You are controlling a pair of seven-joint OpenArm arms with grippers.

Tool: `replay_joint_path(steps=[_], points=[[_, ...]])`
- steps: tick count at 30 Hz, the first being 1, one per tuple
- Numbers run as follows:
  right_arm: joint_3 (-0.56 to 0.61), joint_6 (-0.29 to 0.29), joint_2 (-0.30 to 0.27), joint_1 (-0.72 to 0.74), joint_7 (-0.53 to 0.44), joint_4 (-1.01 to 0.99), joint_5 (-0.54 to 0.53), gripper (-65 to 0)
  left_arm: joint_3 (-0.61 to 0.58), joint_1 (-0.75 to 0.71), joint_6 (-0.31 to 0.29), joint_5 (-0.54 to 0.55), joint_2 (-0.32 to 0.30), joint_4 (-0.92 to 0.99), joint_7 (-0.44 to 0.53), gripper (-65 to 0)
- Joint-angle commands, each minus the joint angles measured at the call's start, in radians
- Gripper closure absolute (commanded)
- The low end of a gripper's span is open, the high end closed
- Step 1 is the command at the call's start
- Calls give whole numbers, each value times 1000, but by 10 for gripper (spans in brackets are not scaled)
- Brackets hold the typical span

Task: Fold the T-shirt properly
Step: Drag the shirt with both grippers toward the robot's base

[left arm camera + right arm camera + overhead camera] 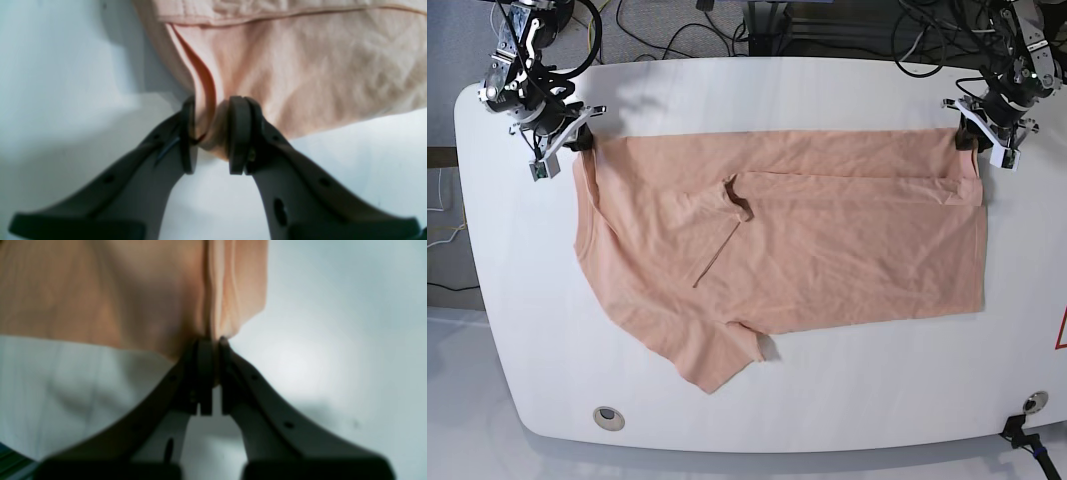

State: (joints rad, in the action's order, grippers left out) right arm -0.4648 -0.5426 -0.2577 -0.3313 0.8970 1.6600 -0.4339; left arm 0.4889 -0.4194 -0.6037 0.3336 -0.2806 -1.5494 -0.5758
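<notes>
I note the T-shirt (827, 240) spread flat across the middle of the white table (877, 400), one sleeve toward the near edge. My left gripper (210, 133) pinches its far right corner; my right gripper (213, 373) is clamped on its far left corner.

T-shirt (827, 250): matt creased cloth | table (827, 400): smooth white, slight sheen

The T-shirt (827, 240) is plain peach-pink, the worktop (847, 400) white, and both grippers' fingers (238, 133) dark grey.
</notes>
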Motion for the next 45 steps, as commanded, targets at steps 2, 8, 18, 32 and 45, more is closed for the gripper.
replay_joint_path(steps=[2, 8, 18, 32, 45], points=[[-7, 3, -7, -47, 72, 52, 22, 0, 3, -60, -2, -21, -15, -47, -42, -125], [-7, 3, -7, -174, 73, 136, 23, 0, 38, -148, -3, -21, -16, -102, -42, -126], [-88, 3, -36, -249, 70, 142, 33, 0, 50, -172, -3, -24, -18, -107, -43, -126], [-84, 3, -33, -246, 67, 142, 23, 0, 49, -203, -3, -23, -16, -145, -43, -273], [-90, 3, -32, -217, 67, 148, 22, -191, 46, -195, -3, -21, -45, -145, -43, -447]])
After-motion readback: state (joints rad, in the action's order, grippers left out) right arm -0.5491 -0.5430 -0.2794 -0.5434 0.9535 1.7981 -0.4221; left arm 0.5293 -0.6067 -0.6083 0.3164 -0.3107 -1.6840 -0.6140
